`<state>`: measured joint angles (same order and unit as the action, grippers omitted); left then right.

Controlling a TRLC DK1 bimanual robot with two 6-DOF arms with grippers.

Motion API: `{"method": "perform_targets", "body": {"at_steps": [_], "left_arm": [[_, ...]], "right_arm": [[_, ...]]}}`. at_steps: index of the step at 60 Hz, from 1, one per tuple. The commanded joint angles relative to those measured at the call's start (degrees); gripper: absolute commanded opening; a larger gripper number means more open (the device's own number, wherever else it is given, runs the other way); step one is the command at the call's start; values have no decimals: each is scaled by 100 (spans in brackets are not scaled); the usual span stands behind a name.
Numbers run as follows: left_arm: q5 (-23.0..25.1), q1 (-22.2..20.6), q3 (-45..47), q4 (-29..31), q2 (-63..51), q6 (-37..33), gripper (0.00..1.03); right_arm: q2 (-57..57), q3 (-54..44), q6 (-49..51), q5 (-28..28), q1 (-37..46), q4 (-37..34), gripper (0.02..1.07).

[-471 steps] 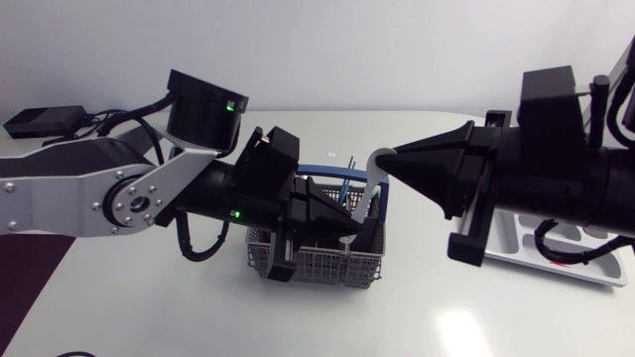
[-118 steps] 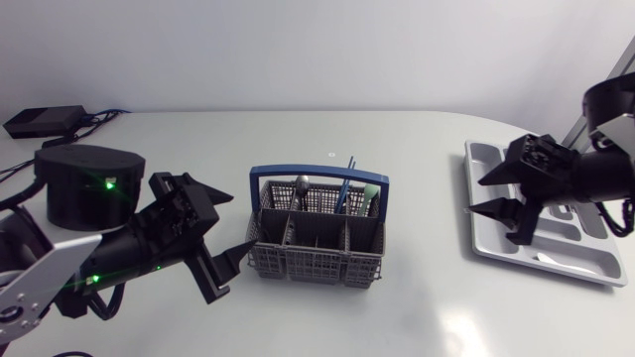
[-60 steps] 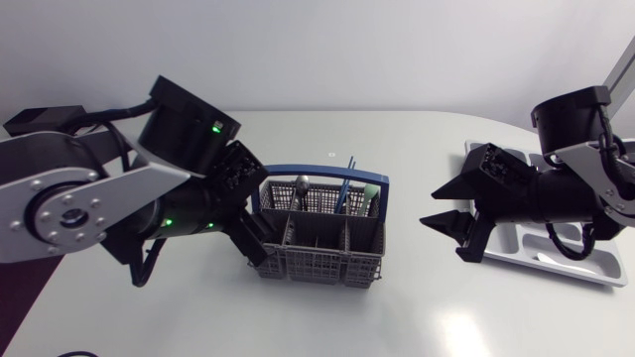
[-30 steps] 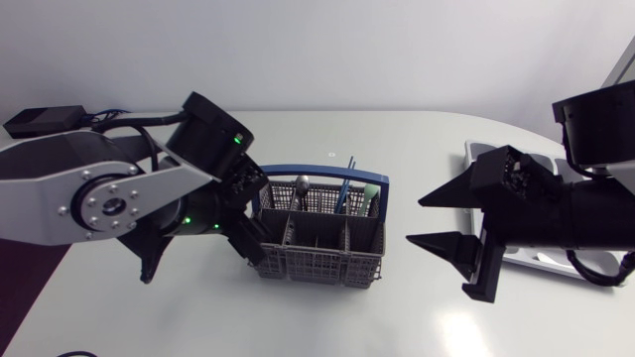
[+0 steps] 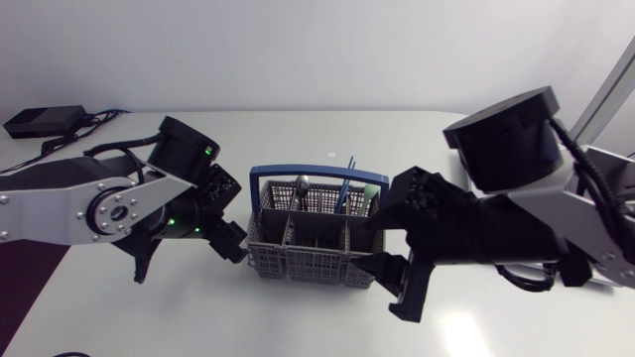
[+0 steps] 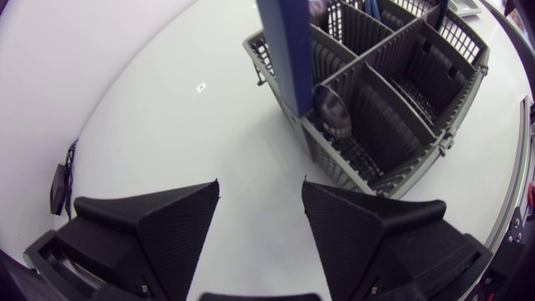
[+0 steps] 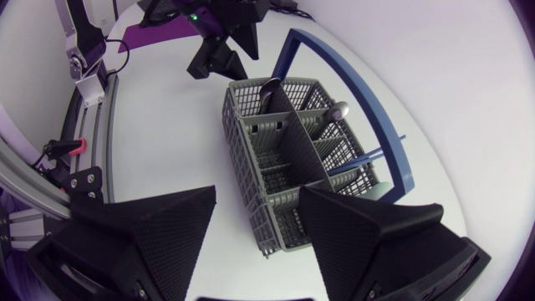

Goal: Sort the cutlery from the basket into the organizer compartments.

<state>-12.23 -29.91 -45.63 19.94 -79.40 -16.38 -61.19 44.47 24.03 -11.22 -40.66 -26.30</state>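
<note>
Bright, even light falls from overhead; the white table (image 5: 198, 317) shows a soft glare patch at lower right, and the basket (image 5: 316, 260) casts only a faint shadow.

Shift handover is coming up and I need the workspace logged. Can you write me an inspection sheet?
Surface: white table, no spills seen.
Job's things: grey basket with blue handle stands upright mid-table; a silver spoon and other cutlery stand in its rear compartments; organizer partly visible behind the right arm.
Clutter: black box at the far left corner; tiny sticker behind the basket.
End effectors: left end effector open, empty, by the basket's left end; right end effector open, empty, by its right end.
Cables: leads run from the black box.
Surroundings: white wall behind, metal frame at the right.
</note>
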Motion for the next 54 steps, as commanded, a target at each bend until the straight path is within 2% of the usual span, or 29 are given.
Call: {"method": "perform_targets", "body": {"at_steps": [1,21,26,29,38,49,52,54], "left_arm": [[36,-155,151,-131,-234,-67,69],[36,-1087,1,-333,-375,170,69],[28,-1201,1,-342,-384,179,71],[28,-1122,36,-342,-296,153,72],[36,-445,282,-448,100,-58,72],[124,-199,704,-711,645,-234,74],[142,-129,757,-746,715,-278,75],[203,-76,775,-782,733,-313,75]], "right_arm": [[-192,176,-294,147,-152,134,75],[-113,-79,-408,261,138,398,75],[-60,-184,-522,252,164,486,75],[-69,-210,-619,235,164,530,75],[-324,-61,-1419,-3,191,890,75],[-983,124,-2491,542,-293,1259,75],[-1088,44,-2720,613,-354,1444,82],[-1194,44,-2860,639,-390,1549,82]]}}
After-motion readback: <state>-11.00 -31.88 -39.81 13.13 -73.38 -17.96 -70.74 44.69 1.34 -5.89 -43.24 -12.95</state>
